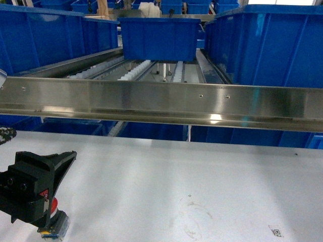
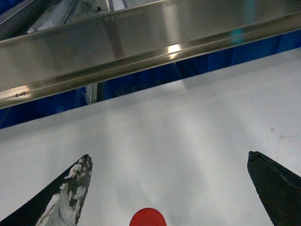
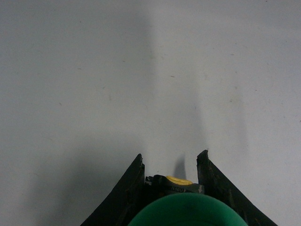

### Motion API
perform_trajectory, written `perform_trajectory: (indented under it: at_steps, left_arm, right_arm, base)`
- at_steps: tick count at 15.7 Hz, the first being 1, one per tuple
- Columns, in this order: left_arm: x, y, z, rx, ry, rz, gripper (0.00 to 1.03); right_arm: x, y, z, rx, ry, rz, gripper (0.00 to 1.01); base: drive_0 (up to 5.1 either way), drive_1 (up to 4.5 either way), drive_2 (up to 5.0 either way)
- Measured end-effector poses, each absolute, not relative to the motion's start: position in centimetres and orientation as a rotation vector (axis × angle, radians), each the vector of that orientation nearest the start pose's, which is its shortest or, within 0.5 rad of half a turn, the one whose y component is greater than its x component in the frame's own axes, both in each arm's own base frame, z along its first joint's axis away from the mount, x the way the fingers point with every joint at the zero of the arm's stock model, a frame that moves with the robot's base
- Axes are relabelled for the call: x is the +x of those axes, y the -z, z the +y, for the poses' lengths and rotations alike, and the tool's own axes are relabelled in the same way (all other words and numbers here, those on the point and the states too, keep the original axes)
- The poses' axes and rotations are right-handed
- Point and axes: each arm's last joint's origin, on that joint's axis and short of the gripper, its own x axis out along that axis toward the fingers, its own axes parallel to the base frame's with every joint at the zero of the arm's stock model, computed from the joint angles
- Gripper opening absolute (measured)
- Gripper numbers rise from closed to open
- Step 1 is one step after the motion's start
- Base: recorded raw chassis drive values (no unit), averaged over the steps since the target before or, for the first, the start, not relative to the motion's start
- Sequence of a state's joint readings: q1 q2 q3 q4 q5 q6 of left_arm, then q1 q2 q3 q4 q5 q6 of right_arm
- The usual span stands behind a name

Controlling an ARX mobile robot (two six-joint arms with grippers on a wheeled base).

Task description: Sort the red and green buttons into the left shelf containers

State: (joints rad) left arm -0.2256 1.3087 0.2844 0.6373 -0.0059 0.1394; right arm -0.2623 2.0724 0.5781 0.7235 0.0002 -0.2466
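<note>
Left gripper (image 1: 53,174): matte black, blocky housing tapering to a wedge-shaped finger; two round recessed screws on the housing side, red button partly hidden behind its lower edge. Wrist view: left fingertip (image 2: 75,188) black, coating heavily chipped to grey-white. Right gripper (image 3: 170,162): black pointed fingers, lightly scuffed edges.

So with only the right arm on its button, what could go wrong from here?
The left gripper is wide open, still above the red button, so closing off-centre could tip it. The right gripper grips the green button by its body; it might slip. The steel rail fronts the blue bins, so lifts could clip it.
</note>
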Motion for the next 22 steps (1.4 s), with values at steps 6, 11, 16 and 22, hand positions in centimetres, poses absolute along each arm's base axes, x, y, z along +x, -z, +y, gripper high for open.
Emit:
perform_trajectory:
  at_steps: [6,11,16,22]
  left_arm:
    - [21.4,-14.4,-4.9,0.182,0.244,0.370,0.98]
    - [21.4,-14.4,-4.9,0.182,0.244,0.370,0.98]
    - [21.4,-14.4,-4.9,0.182,0.242,0.370,0.98]
    - [20.8,-12.1,-3.8,0.190,0.147,0.436,0.98]
  right_arm:
    - [27.0,-7.4,-6.7,-0.082,0.078,0.577,0.29]
    - [16.9,-15.7,-5.1,0.013,-0.009,0.154,0.29]
    - [12.1,-17.7,-3.6,-0.025,-0.110,0.105,0.29]
    - [12.1,-17.5,-3.7,-0.021,-0.109,0.116,0.29]
  base:
    - [0.0,0.00,0.0]
    - [0.0,0.00,0.0]
    - [0.0,0.00,0.0]
    - [0.0,0.00,0.0]
